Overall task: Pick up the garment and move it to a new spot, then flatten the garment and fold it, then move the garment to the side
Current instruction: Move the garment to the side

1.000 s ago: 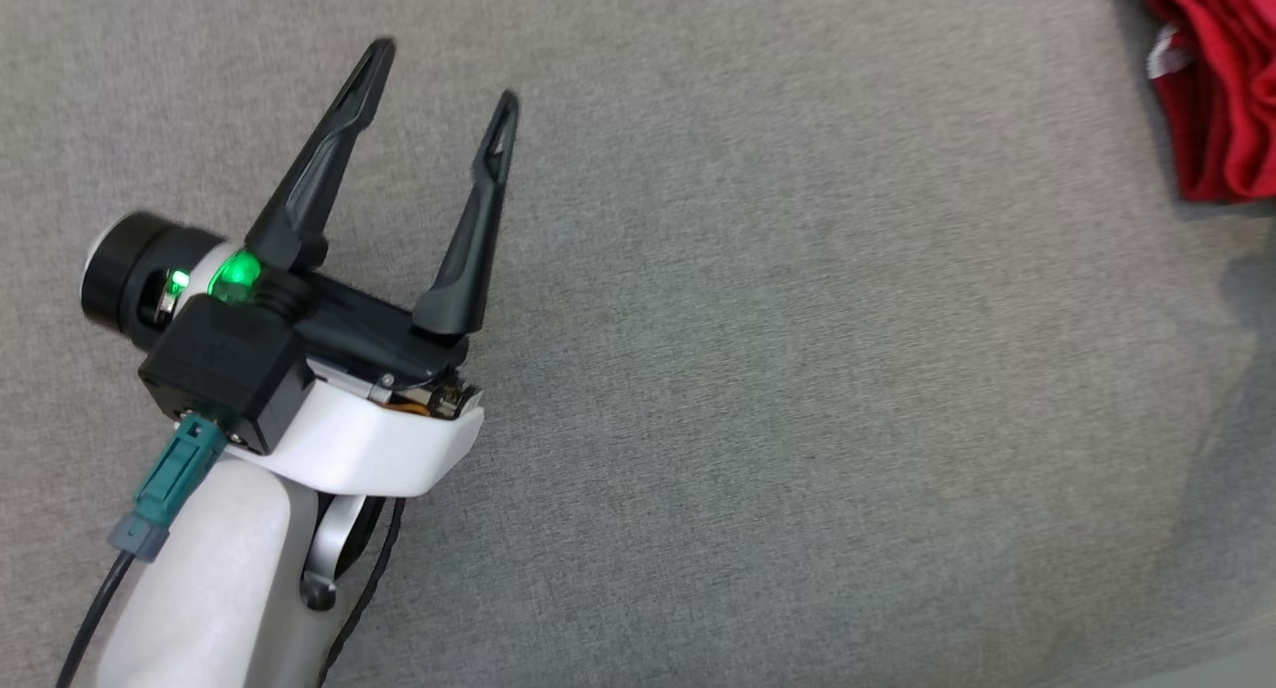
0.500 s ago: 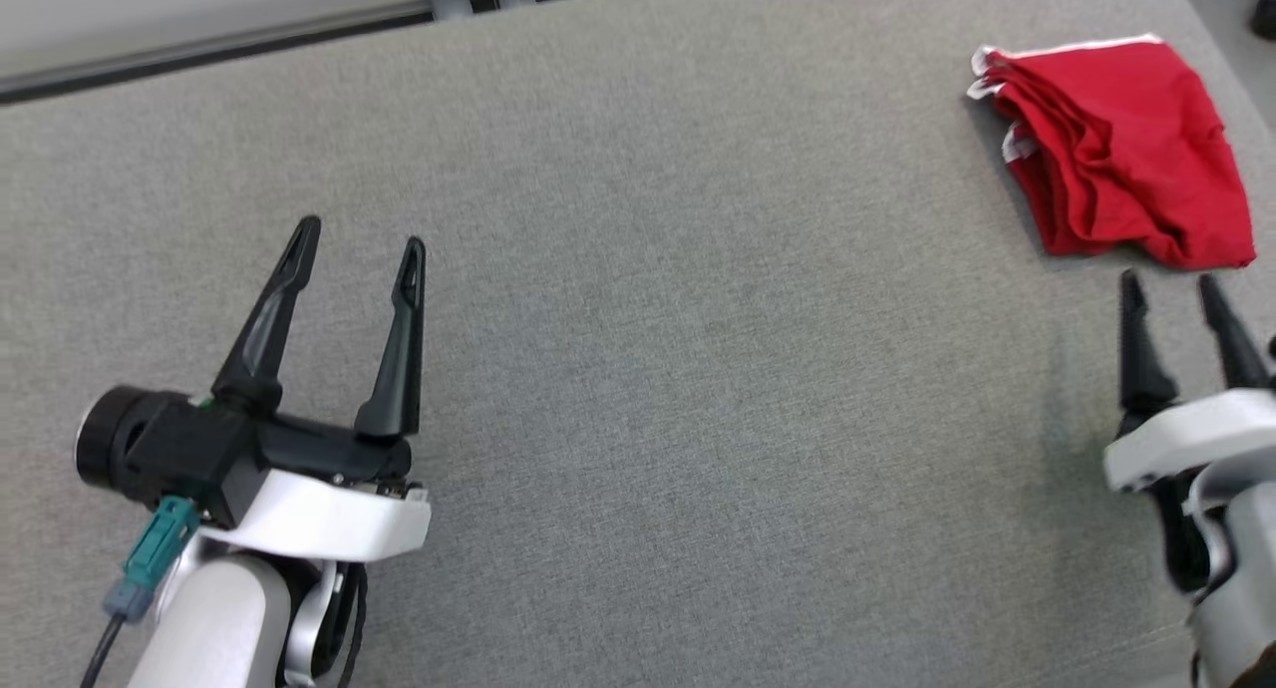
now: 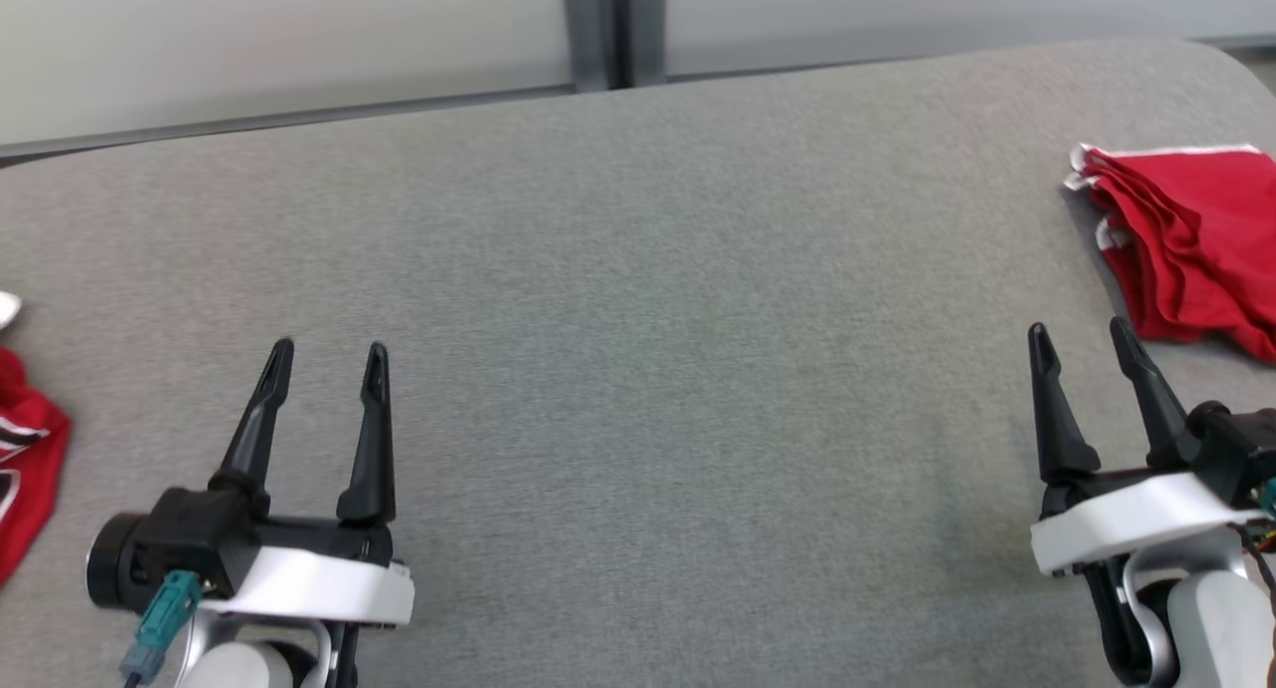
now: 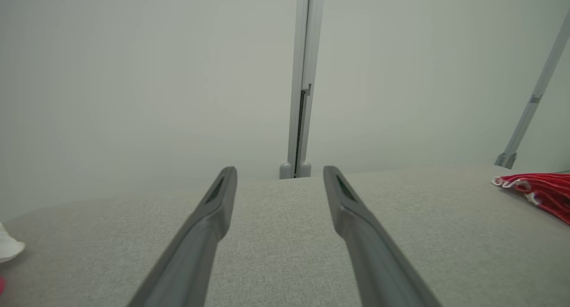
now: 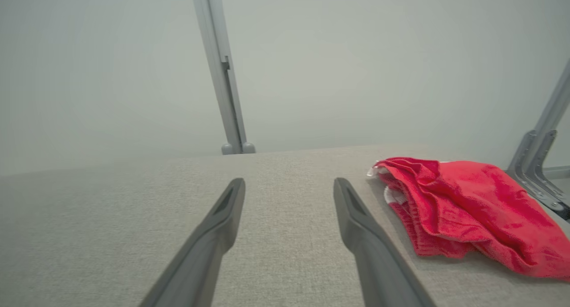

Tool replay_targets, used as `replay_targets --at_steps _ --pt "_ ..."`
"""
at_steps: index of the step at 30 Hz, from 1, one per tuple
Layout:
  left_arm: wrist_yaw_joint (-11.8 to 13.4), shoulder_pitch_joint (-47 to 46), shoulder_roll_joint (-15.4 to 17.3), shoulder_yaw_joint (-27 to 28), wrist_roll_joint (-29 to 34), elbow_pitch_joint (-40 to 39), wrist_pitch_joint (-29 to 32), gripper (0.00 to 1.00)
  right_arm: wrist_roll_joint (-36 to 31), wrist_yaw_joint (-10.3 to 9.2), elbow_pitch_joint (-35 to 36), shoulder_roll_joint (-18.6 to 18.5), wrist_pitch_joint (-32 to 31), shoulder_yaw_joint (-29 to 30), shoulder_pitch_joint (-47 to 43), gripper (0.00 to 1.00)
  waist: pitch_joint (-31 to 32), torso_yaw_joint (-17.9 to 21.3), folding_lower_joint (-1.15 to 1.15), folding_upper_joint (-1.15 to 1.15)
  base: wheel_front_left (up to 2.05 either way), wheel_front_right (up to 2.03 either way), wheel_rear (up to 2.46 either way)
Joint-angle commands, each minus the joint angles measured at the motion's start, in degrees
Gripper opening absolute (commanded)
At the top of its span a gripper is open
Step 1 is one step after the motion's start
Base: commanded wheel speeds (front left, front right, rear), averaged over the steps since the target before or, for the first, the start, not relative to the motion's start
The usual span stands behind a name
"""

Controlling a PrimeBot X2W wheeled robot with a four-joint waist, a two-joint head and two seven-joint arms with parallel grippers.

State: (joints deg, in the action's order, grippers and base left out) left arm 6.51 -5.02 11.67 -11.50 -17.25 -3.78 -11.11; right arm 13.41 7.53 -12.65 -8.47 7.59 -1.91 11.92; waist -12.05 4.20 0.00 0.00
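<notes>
Two claws sit low in the head view, the left gripper (image 3: 330, 349) and right gripper (image 3: 1078, 329), both spread and empty over the grey woven fabric tabletop (image 3: 638, 319). The folded red cloth garment with white trim (image 3: 1186, 239) lies at the right edge, just beyond the right gripper. Left wrist view: fingers apart, garment far right. Right wrist view: fingers apart, garment close on their right.

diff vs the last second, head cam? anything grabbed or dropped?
Mostly the head camera swung up: the table far edge, the wall, the right gripper and a red cloth at the left edge came into view. Nothing grabbed or released. The left gripper kept its jaws open, as did the right once seen. The folded garment lies unmoved on the right.
</notes>
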Motion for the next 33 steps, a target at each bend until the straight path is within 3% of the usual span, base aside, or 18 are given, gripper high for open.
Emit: replay_targets --at_steps 1,11,21,33 --pt "0.4 1.2 0.1 0.4 -0.5 0.6 -0.3 1.00 -0.8 -0.09 1.8 0.1 -1.0 0.3 -1.8 1.00 2.8 -3.1 0.00 0.00 0.00 0.00 0.00" --pt "0.8 6.6 0.5 0.3 -1.5 3.8 -0.5 1.00 -2.1 -0.09 9.3 1.9 -6.9 0.1 -10.5 1.00 8.9 -6.9 0.00 0.00 0.00 0.00 0.00" --pt "1.5 10.5 1.2 -0.4 -1.9 4.6 0.8 1.00 -2.6 -0.08 12.9 2.8 -9.7 0.4 -16.7 1.00 13.2 -6.7 0.00 0.00 0.00 0.00 0.00" --pt "1.6 11.2 1.5 -0.5 -2.6 5.9 0.9 1.00 -2.7 -0.08 14.6 3.3 -11.0 0.3 -18.7 1.00 14.0 -6.3 0.00 0.00 0.00 0.00 0.00"
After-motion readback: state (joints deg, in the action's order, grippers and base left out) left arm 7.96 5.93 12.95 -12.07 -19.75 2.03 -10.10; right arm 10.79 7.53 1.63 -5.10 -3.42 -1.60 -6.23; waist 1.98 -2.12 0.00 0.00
